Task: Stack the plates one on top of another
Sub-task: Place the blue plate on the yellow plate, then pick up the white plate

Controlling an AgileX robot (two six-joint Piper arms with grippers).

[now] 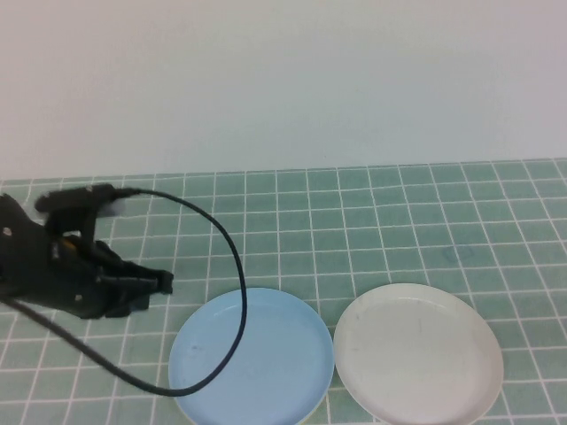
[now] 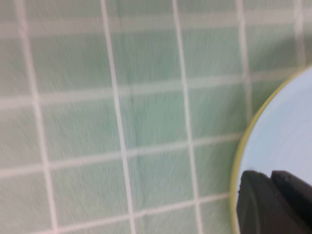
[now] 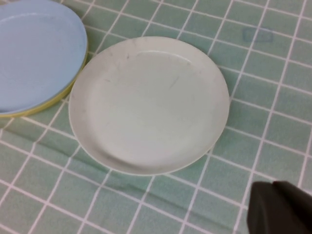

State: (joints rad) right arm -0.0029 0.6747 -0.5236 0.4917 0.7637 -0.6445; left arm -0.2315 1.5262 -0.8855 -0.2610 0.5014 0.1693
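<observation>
Left gripper sits left of the blue plate stacked on the yellow plate, its grip unclear, while the closed right gripper hovers by the white plate, light, stiff, best pinched at its rim.

Three plates: one blue, one yellow, one white.

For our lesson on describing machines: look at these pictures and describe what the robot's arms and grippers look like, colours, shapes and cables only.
The left gripper and its arm are matt black and blocky, with an orange patch on the body and a white-tipped black bracket on top. A thin black cable loops from it. The right gripper shows only as a dark, rounded black corner in its wrist view.
</observation>
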